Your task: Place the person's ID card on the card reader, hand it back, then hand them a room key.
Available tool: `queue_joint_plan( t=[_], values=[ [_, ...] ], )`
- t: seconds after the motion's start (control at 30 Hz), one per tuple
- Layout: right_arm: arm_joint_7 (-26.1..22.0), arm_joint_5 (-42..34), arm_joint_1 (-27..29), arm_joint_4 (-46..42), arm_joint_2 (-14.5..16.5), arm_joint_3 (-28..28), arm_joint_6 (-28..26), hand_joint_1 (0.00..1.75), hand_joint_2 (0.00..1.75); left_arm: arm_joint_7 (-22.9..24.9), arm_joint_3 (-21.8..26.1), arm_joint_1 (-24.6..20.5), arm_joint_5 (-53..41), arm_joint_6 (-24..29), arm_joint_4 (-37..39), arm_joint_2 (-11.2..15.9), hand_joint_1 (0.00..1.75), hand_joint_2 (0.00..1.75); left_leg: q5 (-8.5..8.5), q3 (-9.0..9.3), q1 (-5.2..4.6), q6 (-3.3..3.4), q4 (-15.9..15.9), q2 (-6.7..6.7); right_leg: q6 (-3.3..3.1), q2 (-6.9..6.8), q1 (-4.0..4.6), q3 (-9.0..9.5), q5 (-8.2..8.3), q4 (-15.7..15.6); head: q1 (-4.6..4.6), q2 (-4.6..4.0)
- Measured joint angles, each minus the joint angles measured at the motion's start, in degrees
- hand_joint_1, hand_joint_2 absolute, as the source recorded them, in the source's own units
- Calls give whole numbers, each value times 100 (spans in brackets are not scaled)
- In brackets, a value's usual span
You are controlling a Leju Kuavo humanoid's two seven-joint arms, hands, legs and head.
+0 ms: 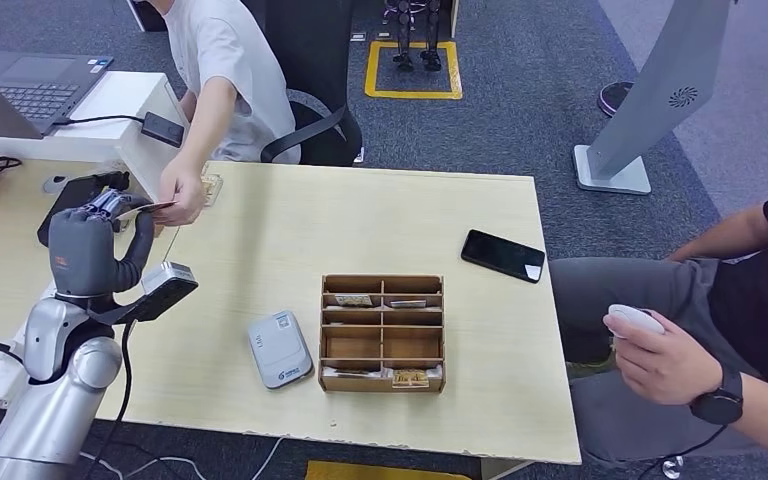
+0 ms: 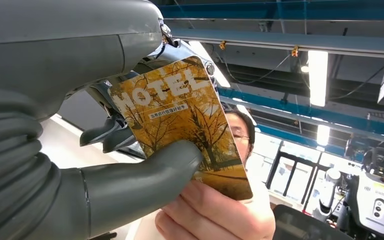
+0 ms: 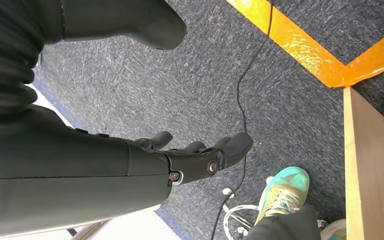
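So there's this pale wooden table with a person in a white T-shirt sitting at the far side, and another person in dark clothes off to the robot's right holding a small white device. The robot's left hand is raised over the table's left end, pinching a hotel room key card between its thumb and fingers, yellow autumn trees and "HOTEL" printed on it. The seated person's hand has hold of the same card at its other end, so both are on it at once. The right hand hangs down by the grey carpet, fingers loosely extended and holding nothing. On the table there's a wooden divided organizer box with a few cards in its compartments, a grey card reader just beside it, and a black phone further right.
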Motion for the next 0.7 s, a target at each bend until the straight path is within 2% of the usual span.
queue_joint_plan(
  t=[0.03, 0.1, 0.27, 0.53, 0.7],
  values=[
    [0, 0, 0, 1, -1, 1, 1, 0, 175, 2, -1, -13, -1, -9, 31, 9, 0, 175, 0, 0, 0, 0, 0, 0, 0, 0, 0, 0, 0, 0, 1, 0],
    [1, -6, 2, 2, -1, 3, -1, 0, 175, 35, -5, -17, 27, -79, 77, 29, 0, 175, 0, 0, 0, 0, 0, 0, 0, 0, 0, 0, 0, 0, 1, 0],
    [31, -79, 16, 2, -1, 5, -12, 0, 175, 391, -32, -8, 412, -760, 132, 28, 0, 175, 0, -1, 0, 0, 0, 2, 0, 1, 0, -2, 0, 0, -2, 1],
    [58, -116, 30, 5, 8, 5, -39, 0, 175, 612, -96, 60, 423, -889, 110, -2, 0, 175, 0, -1, 0, 0, 0, 2, 0, 1, 0, -1, 0, 0, -3, 1],
    [68, -221, 48, 6, 20, -7, -104, 0, 175, 547, -306, 442, 533, -1672, -371, 11, 0, 175, -2, -2, -1, -1, 0, 2, 0, 1, -1, -1, -1, -1, -4, 1]
  ],
)
